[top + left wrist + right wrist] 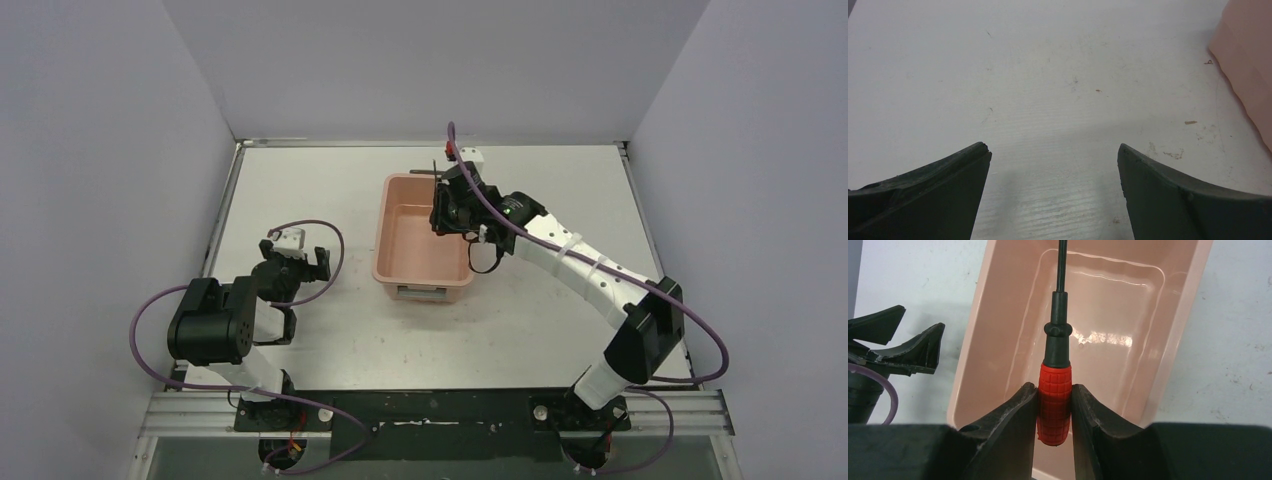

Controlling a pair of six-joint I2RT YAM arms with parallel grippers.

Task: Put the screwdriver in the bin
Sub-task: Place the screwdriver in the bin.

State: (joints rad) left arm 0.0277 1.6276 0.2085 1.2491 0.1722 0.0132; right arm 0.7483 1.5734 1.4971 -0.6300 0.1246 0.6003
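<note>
The right pincer [1054, 387] is clamping the screwdriver [1056, 345] by its red handle, holding it over the open bin [998, 330], the thin black shaft reaching out above the tub's floor. The left pincer [1054, 150] is hanging over the table [1048, 75], jaws spread wide, gripping nothing.

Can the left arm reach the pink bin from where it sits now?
Probably yes: the left gripper stands open and empty, and only table lies between it and the pink bin on its right.
</note>
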